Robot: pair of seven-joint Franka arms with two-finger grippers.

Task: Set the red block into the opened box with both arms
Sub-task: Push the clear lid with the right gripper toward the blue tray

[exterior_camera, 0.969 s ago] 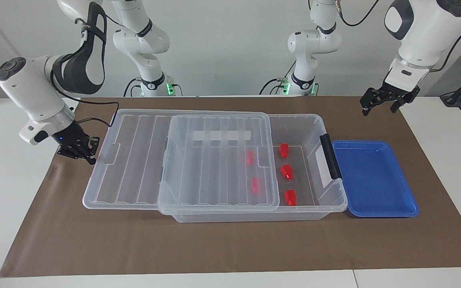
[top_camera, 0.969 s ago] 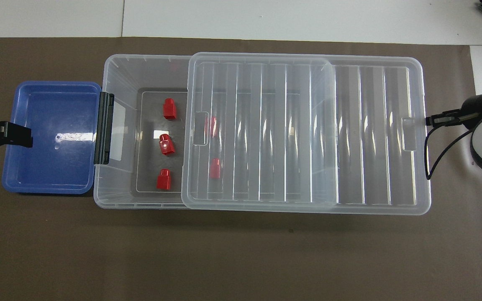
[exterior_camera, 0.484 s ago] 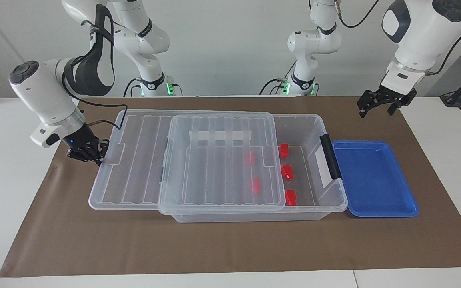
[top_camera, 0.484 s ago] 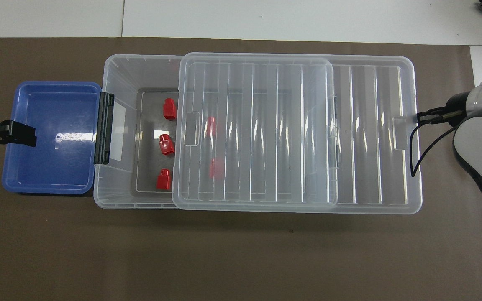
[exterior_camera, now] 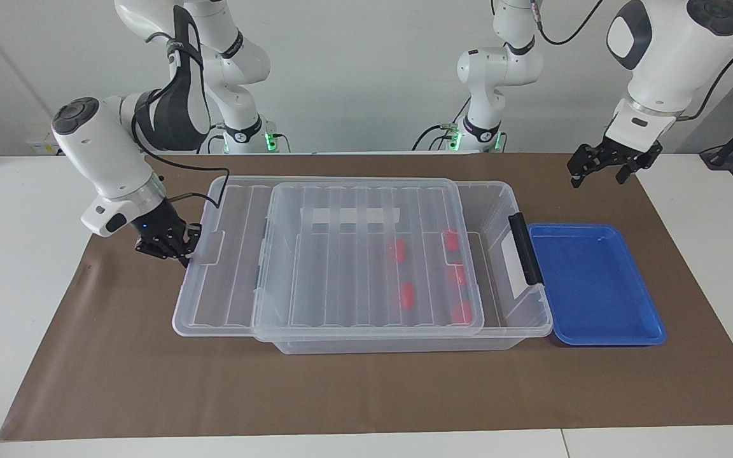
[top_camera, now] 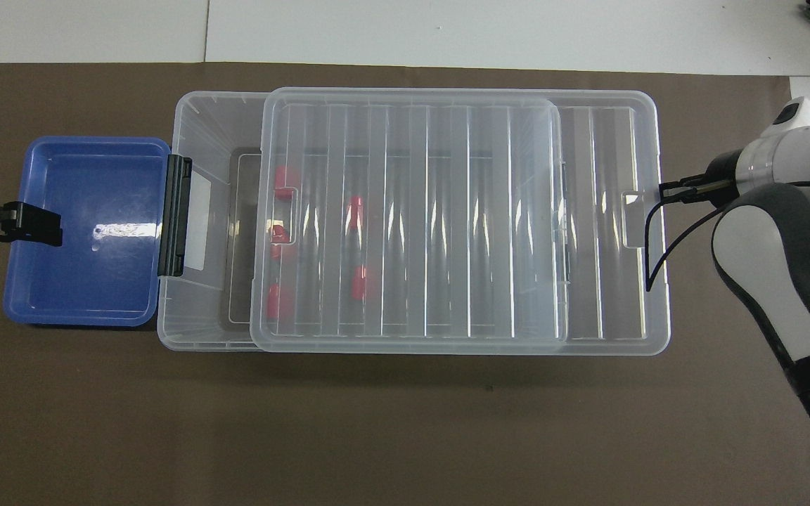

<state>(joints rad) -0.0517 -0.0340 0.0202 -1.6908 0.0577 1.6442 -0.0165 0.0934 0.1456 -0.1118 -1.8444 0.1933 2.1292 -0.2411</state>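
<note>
The clear box [exterior_camera: 500, 191] [top_camera: 208, 112] lies lengthwise on the brown mat. Its ribbed lid [exterior_camera: 354, 254] [top_camera: 447, 211] rests on top and overhangs toward the right arm's end. A strip stays uncovered by the black handle [exterior_camera: 525, 248] [top_camera: 174, 214]. Several red blocks [exterior_camera: 406, 294] [top_camera: 359, 282] lie on the box floor, all seen through the lid. My right gripper [exterior_camera: 179, 251] [top_camera: 669, 191] is shut, its tips against the lid's end tab. My left gripper [exterior_camera: 599, 168] [top_camera: 25, 225] hangs open and empty, raised over the blue tray's outer end.
A shallow blue tray [exterior_camera: 595, 286] [top_camera: 88, 144] with nothing in it sits against the box's handle end. The brown mat [exterior_camera: 366, 388] covers the table around both. White table shows at either end.
The right gripper has pushed the lid toward the left arm's end. The lid now covers three red blocks that lay uncovered. The left gripper has hardly moved.
</note>
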